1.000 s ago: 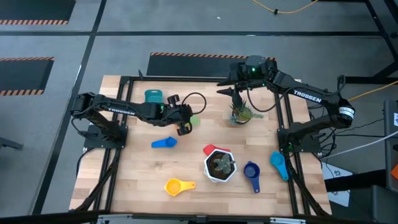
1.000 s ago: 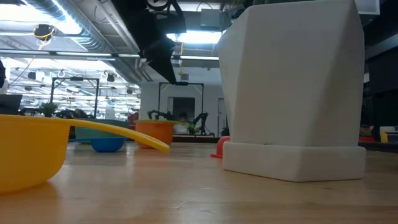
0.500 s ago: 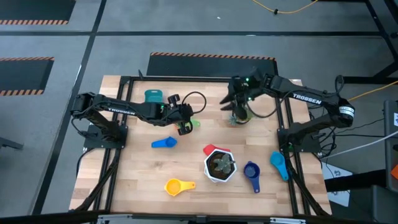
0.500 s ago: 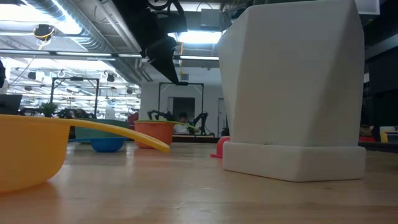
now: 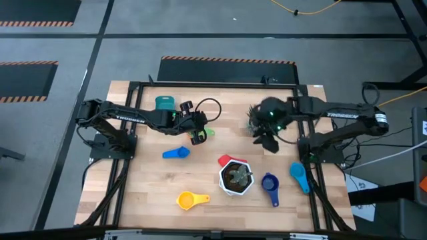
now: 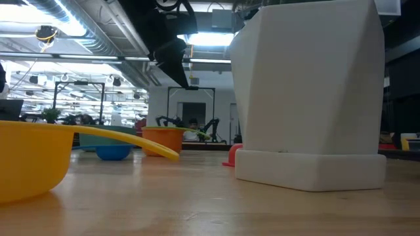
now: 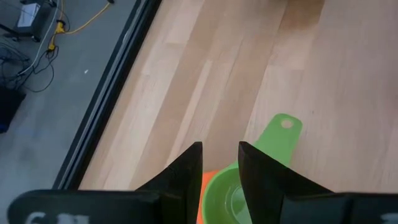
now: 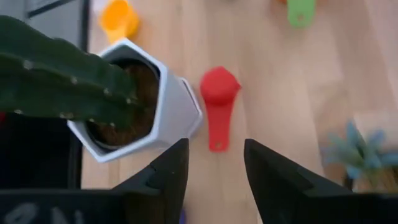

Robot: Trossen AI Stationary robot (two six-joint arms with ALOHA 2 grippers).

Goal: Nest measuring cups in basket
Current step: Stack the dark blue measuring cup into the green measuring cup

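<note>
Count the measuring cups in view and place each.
8: green cup above orange cup at the left gripper; teal, light blue, yellow, red, dark blue, another light blue.

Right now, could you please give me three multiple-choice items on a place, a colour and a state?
1. The red cup lies: A in the white pot; B beside it; C in midair.
2. Cup nested in the orange cup: A yellow; B blue; C green.
3. The right gripper: A open, empty; B shut on the red cup; C shut on the white pot.
Key: B, it rests on wood by the pot; C, the green cup sits over orange; A, fingers apart, nothing between.
</note>
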